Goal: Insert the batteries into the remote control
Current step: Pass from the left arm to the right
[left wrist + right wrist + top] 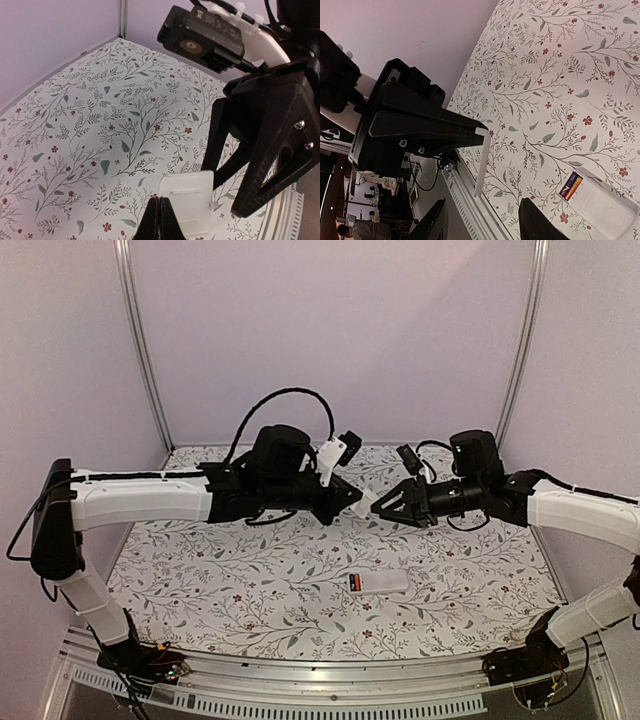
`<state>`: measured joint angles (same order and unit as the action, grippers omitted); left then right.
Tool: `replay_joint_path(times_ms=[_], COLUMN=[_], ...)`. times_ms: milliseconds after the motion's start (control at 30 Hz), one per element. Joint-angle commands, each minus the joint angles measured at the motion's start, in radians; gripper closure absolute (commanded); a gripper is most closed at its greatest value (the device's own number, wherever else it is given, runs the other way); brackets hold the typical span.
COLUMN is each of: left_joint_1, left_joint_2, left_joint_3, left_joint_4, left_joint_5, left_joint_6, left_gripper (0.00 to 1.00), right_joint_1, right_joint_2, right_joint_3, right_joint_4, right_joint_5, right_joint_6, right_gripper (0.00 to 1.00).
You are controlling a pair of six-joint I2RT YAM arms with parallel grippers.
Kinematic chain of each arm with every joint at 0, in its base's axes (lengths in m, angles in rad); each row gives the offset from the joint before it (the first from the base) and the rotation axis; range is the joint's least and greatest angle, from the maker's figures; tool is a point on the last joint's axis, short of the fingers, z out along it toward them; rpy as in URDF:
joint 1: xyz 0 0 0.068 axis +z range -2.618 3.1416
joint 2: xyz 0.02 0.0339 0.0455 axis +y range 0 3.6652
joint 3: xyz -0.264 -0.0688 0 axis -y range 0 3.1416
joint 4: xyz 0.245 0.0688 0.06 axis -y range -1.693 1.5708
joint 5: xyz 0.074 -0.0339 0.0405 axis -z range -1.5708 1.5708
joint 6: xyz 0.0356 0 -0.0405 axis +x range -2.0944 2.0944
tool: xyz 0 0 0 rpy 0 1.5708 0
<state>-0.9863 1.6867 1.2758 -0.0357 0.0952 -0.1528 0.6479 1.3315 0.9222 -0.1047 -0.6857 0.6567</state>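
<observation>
Left gripper [159,210] is clamped on a white cover plate [186,202], held aloft. Right gripper [484,202] faces it, jaws apart. Remote control [385,582] lies below, near centre (batteries [571,186] apparently seated at its left end). Likely step: cover refit. The next move calls for passing the plate to the right gripper.

The table [200,580] is patterned with green leaves and red flowers; remote control [385,583] and cover [187,202] are coloured white, batteries [571,186] orange-black.

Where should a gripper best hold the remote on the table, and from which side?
Probably from above, closing across the long edges of the remote, near its plain end. It lies flat, back up, and is slim there; the batteries show at the other end, which is better left uncovered.
</observation>
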Motion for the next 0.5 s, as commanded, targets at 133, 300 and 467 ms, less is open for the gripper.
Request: replay_joint_path(times_ms=[133, 300, 467], left_joint_1=[-0.030, -0.037, -0.044], left_joint_2=[-0.010, -0.013, -0.010], left_joint_3=[-0.007, -0.008, -0.010], left_joint_4=[0.070, 0.068, 0.069], left_joint_5=[-0.025, -0.032, -0.028], left_joint_6=[-0.025, -0.023, -0.021], left_gripper=[1.00, 1.00, 1.00], right_joint_1=[0.006, 0.007, 0.010], right_joint_2=[0.039, 0.046, 0.059], right_joint_3=[0.026, 0.039, 0.047], right_joint_4=[0.030, 0.033, 0.038], right_joint_5=[0.025, 0.026, 0.024], right_joint_6=[-0.014, -0.020, -0.022], right_gripper=[0.65, 0.69, 0.73])
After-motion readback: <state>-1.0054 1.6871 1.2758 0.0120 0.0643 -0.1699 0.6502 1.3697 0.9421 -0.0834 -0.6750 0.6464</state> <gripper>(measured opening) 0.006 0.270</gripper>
